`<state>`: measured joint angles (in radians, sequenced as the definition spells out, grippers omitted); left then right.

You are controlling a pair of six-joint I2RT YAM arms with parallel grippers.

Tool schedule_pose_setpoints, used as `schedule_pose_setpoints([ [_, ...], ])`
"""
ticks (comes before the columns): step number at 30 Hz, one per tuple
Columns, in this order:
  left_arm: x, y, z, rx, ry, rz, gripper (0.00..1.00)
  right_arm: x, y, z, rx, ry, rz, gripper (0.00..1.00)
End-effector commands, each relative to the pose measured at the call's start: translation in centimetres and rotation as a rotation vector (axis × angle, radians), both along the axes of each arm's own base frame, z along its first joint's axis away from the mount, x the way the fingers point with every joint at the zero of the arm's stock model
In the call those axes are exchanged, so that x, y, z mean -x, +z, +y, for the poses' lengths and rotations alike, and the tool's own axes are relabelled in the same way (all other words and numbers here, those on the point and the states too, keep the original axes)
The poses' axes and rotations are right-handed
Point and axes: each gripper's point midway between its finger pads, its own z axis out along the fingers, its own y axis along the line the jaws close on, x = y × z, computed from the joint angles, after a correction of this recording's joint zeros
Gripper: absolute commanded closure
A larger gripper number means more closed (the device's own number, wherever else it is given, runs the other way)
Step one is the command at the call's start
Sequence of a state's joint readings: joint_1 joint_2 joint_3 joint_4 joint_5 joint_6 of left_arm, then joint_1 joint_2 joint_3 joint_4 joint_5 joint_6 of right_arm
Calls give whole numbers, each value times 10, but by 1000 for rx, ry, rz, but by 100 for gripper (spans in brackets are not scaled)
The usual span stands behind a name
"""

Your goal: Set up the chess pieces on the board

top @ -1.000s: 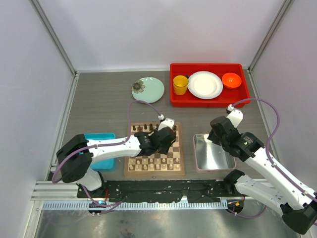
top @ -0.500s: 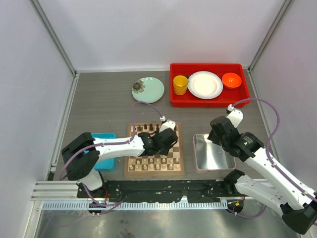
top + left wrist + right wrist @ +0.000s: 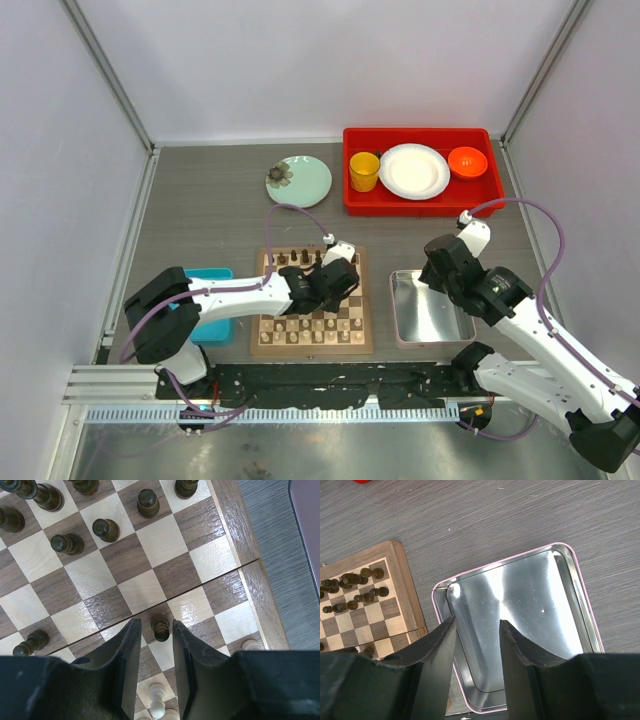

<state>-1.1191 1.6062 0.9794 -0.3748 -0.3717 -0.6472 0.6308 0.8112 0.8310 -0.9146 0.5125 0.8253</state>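
Observation:
The board [image 3: 310,351] lies at the near middle of the table. Dark chess pieces [image 3: 106,529] stand on its far rows and cream chess pieces [image 3: 158,707] on its near rows. My left gripper [image 3: 154,624] is low over the board's right half, also seen from the top [image 3: 335,285]. It is open, with its fingers on either side of a dark pawn [image 3: 161,629] standing by the board's fold line, a small gap on each side. My right gripper [image 3: 476,621] is open and empty above the silver tray [image 3: 535,595].
The silver tray [image 3: 425,315] sits just right of the board. A blue tray [image 3: 205,310] lies left of it under the left arm. At the back are a green plate [image 3: 299,181] and a red tray [image 3: 420,205] holding a yellow cup, a white plate and an orange bowl.
The left arm's elbow shifted a little to the right a second ago and has been still since. The right arm has not moved.

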Motion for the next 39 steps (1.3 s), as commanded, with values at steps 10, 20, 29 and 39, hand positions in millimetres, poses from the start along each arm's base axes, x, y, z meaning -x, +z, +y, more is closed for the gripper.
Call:
schedule_pose_setpoints([
  [10, -12, 30, -12, 65, 16, -70, 66, -2, 7, -6, 7, -27, -29, 55],
  [20, -12, 33, -13, 73, 13, -72, 72, -2, 5, -6, 10, -28, -24, 55],
  [29, -11, 34, -9, 69, 19, -73, 80, -2, 5, -7, 10, -29, -22, 55],
  [39, -50, 55, 42, 48, 178, -168, 81, -1, 5, -7, 8, -26, -26, 55],
])
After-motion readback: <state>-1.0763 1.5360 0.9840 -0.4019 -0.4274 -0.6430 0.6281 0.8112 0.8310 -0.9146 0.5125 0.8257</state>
